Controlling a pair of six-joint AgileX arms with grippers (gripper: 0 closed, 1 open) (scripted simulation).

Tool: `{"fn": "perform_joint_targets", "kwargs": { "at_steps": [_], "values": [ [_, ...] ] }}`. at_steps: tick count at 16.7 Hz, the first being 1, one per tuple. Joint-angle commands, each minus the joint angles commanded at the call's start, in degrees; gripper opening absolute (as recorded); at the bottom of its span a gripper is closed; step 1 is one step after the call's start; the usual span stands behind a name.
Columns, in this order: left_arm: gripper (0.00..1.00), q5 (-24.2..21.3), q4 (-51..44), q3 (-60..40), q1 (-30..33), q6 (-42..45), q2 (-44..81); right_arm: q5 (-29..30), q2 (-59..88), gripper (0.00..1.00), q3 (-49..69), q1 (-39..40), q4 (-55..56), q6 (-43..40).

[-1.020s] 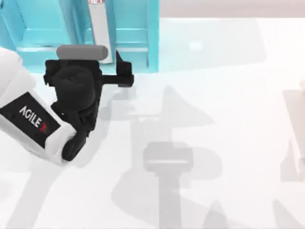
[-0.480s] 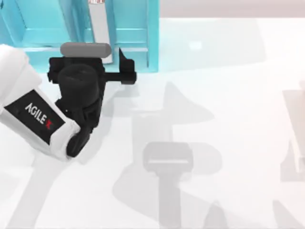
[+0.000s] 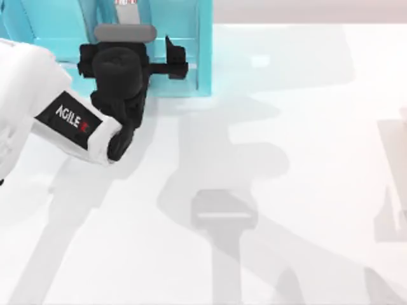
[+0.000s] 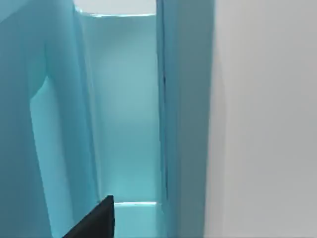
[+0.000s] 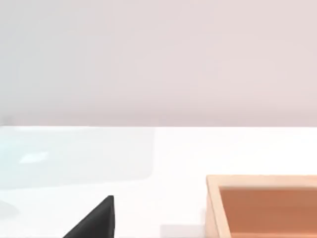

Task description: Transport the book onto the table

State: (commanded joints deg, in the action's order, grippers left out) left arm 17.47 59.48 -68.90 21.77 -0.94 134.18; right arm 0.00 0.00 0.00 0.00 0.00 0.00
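Now the left claw (image 3: 137,28), jaw state indeterminate, has advanced from the worktop (image 3: 286,159) into the far-left shelf unit (image 3: 203,57), nearing the book (image 3: 127,3).

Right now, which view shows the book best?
Top view: the book stands edge-on as a pale strip in the shelf, by the left gripper. Left wrist view: teal surfaces, book indistinguishable from shelf. Right wrist view faces the table.
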Motion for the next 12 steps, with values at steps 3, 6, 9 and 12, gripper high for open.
{"fn": "perform_joint_targets", "kwargs": {
  "at_steps": [3,6,9,12],
  "values": [
    [1.00,-0.8,-1.8,-3.5,-0.7,0.0,1.8,0.0,0.0,1.00,0.0,0.0,0.0,0.0],
    [1.00,-0.8,-1.8,-3.5,-0.7,0.0,1.8,0.0,0.0,1.00,0.0,0.0,0.0,0.0],
    [0.85,-0.8,-1.8,-3.5,-0.7,0.0,1.8,0.0,0.0,1.00,0.0,0.0,0.0,0.0],
    [0.62,-0.8,-1.8,-3.5,-0.7,0.0,1.8,0.0,0.0,1.00,0.0,0.0,0.0,0.0]
  ]
}}
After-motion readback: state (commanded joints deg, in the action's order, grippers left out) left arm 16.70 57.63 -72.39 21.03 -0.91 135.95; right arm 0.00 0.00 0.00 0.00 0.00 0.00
